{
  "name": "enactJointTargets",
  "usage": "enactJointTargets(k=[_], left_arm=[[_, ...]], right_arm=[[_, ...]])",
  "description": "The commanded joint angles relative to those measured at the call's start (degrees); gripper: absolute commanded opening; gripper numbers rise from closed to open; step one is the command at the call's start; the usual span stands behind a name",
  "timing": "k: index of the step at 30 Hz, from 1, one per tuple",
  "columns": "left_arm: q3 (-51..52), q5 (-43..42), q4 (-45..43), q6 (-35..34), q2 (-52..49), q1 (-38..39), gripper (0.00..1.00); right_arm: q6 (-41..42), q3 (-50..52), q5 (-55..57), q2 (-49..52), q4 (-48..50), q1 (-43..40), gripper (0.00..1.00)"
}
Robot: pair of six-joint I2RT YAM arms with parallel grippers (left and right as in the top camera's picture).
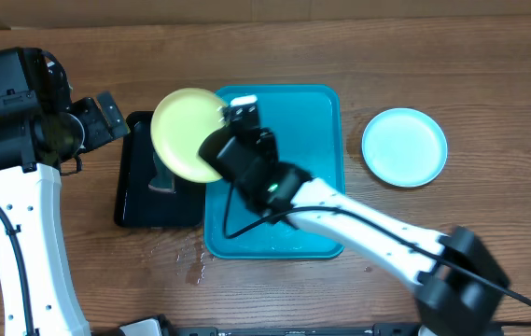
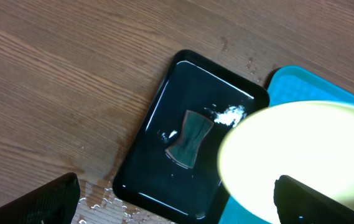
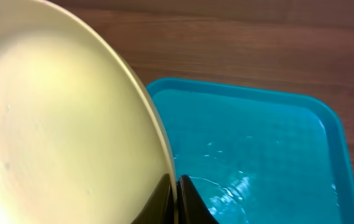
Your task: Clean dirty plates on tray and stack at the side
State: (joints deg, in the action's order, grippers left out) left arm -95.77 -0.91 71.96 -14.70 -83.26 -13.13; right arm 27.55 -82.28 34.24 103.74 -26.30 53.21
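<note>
Overhead first: my right gripper (image 1: 230, 117) is clamped on the rim of the pale yellow plate (image 1: 186, 133), which sticks out toward 9 o'clock from the fingers. The plate hangs over the gap between the black tray (image 1: 139, 210) and the left edge of the blue tray (image 1: 316, 140). The light cyan plate (image 1: 404, 147) lies flat on the table (image 1: 433, 56), well apart at 3 o'clock from the blue tray. My left gripper (image 1: 97, 117) sits at 9 o'clock from the yellow plate, spread wide and holding nothing. There are water drops on the wood by the blue tray's 7 o'clock corner.

Left wrist cam: I'm looking down on the black tray (image 2: 164, 106), with a dark green sponge (image 2: 189, 141) in the middle and a patch of glare (image 2: 229, 115) at 1 o'clock from it. The pale yellow plate (image 2: 295, 149) pokes in from about 4 o'clock, covering part of the black tray's right edge, and a corner of the blue tray (image 2: 288, 81) shows above it. The left fingers (image 2: 46, 202) are far apart at the bottom corners.

Right wrist cam: the pale yellow plate (image 3: 58, 124) fills the left side, tilted. The right gripper (image 3: 177, 186) pinches its rim at 6 o'clock in frame. The blue tray (image 3: 270, 130) lies beyond at 3 o'clock, wet.
</note>
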Motion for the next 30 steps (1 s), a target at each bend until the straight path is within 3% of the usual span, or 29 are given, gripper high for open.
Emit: enactJointTargets(k=[1,10,18,30], left_arm=[[-0.72,-0.42,-0.04,-0.74,0.00,0.02,1.00],[-0.72,-0.39,-0.04,-0.74,0.00,0.00,1.00],[-0.72,-0.39,-0.04,-0.74,0.00,0.00,1.00],[-0.72,-0.39,-0.04,-0.74,0.00,0.00,1.00]], right_arm=[[6.29,-0.96,-8.20,-7.17,-4.72,-6.95,0.04],[8.50,-0.94,-29.53,-8.48,-19.15,-32.59,0.04],[8.48,0.35,-29.83,-8.48,-28.76,-50.10,0.04],[8.50,14.05,-29.86,-8.41,-21.55,-62.84,0.04]])
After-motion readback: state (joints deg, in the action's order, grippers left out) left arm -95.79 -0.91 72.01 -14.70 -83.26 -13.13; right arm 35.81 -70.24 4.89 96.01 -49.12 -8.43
